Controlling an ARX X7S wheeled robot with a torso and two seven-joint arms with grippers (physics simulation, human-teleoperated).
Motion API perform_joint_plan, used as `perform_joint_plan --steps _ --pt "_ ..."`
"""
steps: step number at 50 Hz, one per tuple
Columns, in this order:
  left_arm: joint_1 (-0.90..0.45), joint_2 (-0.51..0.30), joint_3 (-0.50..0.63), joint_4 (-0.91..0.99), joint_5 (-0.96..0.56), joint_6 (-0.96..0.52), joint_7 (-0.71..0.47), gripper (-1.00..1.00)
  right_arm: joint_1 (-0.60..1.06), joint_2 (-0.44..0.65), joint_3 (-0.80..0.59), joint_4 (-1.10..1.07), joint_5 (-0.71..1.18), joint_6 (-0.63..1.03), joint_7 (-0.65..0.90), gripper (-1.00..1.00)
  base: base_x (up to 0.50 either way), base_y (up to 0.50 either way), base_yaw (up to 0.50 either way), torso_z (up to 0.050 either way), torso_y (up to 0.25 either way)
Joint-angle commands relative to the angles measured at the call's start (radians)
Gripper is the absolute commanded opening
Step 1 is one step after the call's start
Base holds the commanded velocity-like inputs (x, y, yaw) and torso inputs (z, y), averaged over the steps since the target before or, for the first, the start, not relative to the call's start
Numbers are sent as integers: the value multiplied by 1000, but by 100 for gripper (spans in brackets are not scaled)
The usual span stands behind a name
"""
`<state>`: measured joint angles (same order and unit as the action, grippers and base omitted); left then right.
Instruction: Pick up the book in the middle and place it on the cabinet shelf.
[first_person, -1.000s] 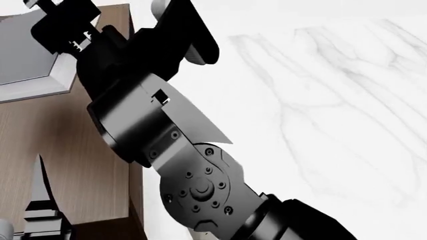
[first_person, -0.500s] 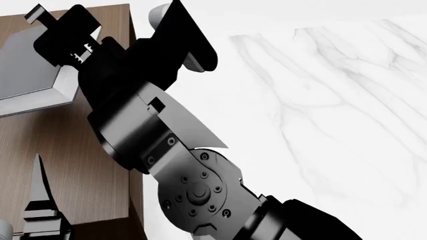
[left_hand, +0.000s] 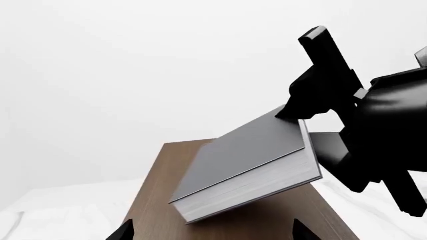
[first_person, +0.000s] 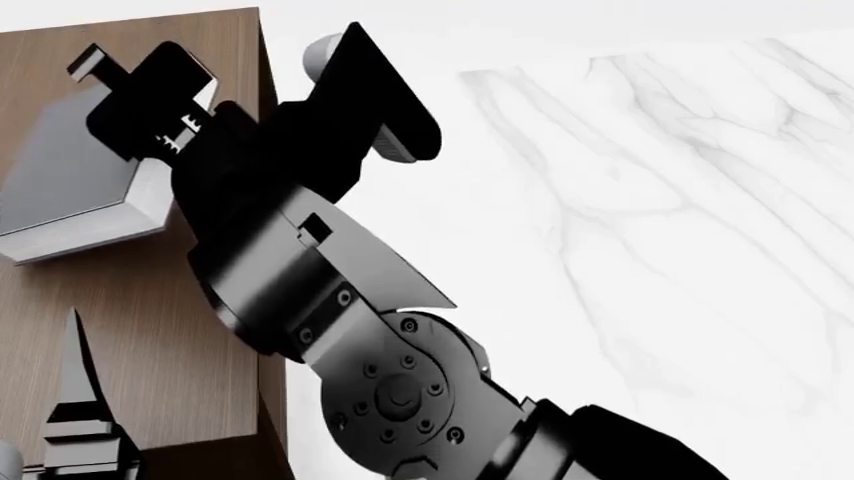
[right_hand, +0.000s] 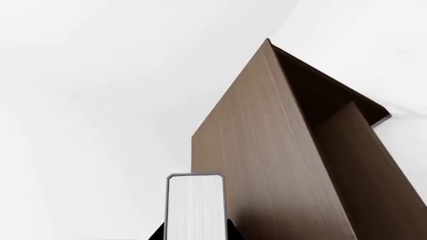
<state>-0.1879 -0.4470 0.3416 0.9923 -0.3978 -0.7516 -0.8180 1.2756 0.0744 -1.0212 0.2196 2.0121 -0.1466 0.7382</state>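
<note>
While clamping the book (first_person: 74, 190) by one corner, has carried it further in over the cabinet shelf (first_person: 160, 330) with the right gripper (first_person: 134, 120), cover tilted above the flat top. Probably leaves only lowering and release. Keeps the left gripper (left_hand: 212, 232) spread wide, empty.

No legible text or markings anywhere.

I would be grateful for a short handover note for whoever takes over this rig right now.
Right gripper: shut on the book, holding it by one end, tilted above the cabinet shelf.
Left gripper: low over the cabinet's near edge, carrying nothing visible; open or shut unclear.
Done: book picked up and brought over the cabinet top.
Left: lower it flat onto the top, release, withdraw the right arm.
</note>
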Motion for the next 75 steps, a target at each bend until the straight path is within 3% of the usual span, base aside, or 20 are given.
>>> perform_joint_plan --steps 1,31,32,53,75 --pt "4 4 -26 -7 -46 74 29 100 3 -12 23 0 -70 16 -48 -100 0 0 0 10 0" --pt "-10 -12 -14 -13 -73 82 5 100 -3 -8 -5 19 -68 4 -71 -100 0 0 0 0 0" --pt "-9 -13 -13 -14 -71 85 6 100 0 -6 -8 18 -70 6 -74 100 0 0 0 0 0" --pt "-3 -23 3 -27 -67 111 0 100 5 17 -4 14 -56 3 -96 100 0 0 0 0 0" --pt "-13 -31 25 -43 -69 121 -9 100 -19 140 24 -7 -61 -12 -93 100 0 0 0 0 0"
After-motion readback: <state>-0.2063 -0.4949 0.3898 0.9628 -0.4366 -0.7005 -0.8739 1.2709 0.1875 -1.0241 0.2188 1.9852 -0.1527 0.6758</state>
